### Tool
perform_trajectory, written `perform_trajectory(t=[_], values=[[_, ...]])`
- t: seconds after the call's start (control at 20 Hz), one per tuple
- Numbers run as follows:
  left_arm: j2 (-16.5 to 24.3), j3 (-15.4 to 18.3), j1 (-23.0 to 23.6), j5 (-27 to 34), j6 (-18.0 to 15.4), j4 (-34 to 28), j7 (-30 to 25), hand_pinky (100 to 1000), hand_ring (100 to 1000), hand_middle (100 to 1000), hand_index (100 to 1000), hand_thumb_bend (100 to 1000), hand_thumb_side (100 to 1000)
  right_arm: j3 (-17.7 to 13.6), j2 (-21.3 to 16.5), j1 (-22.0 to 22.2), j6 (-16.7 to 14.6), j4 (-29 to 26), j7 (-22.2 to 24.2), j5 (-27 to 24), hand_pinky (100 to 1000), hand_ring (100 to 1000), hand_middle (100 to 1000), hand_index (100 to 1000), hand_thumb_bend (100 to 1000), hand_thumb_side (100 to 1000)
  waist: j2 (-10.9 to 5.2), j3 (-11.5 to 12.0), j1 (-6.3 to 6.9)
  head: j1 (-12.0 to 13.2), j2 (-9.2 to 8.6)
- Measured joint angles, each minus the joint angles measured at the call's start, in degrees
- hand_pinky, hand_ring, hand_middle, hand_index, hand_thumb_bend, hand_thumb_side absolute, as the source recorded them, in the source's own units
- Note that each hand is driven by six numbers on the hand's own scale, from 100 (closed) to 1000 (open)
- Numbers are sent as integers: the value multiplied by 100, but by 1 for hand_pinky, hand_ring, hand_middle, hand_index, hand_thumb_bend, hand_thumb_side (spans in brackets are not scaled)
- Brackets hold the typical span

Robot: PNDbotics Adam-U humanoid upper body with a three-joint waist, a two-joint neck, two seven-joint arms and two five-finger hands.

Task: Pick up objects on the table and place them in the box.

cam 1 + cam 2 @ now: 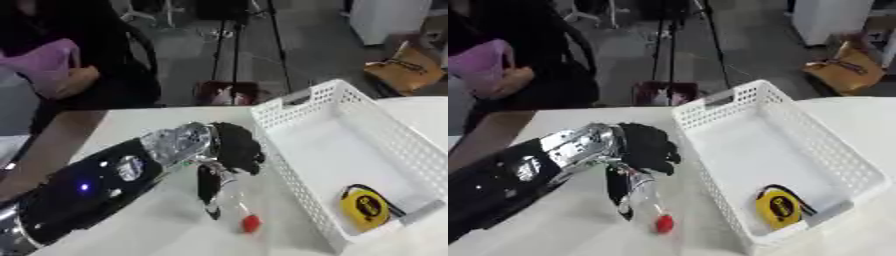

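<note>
A clear plastic bottle (645, 200) with a red cap (663, 224) lay on the white table (553, 235), just to the left of the box (815, 145), its red cap pointing toward the near edge of the table and its body running back under the robot's hand. The left hand (645, 150) sat over the upper part of the bottle, its black fingers curled down around it, with a thumb or finger (616, 192) hanging along the bottle's left side; whether the bottle was lifted clear of the table or still touching it could not be told. The left forearm (87, 192), black with a silver wrist section and small lit spots, ran from the hand away from the box toward the lower left corner of the view. The box was a white perforated basket with a handle cut-out in its far wall, standing on the table with its long side just beside the bottle. Inside the box, in its near corner, lay a yellow tape measure (366, 207) with a black strap, touching the box floor close to the near wall, well apart from the bottle and separated from it by the box's left wall. The rest of the box floor showed bare white. The right hand showed in neither view. Beyond the far edge of the table, away from the box, were a dark floor and tripod legs (684, 45)
</note>
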Motion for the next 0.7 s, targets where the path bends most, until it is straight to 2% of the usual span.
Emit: perform_trajectory(t=[0.6, 0.7], values=[[-134, -29, 5, -115, -104, 368, 104, 899, 955, 891, 869, 740, 680, 0, 0, -6, 17, 0, -89, 0, 721, 527, 536, 649, 100, 556, 12, -42, 14, -218, -65], [-168, -24, 13, -171, -122, 472, 121, 898, 953, 887, 867, 762, 692, 0, 0, -10, 17, 0, -111, 1, 721, 527, 536, 648, 100, 551, 13, -55, 25, -234, -83]])
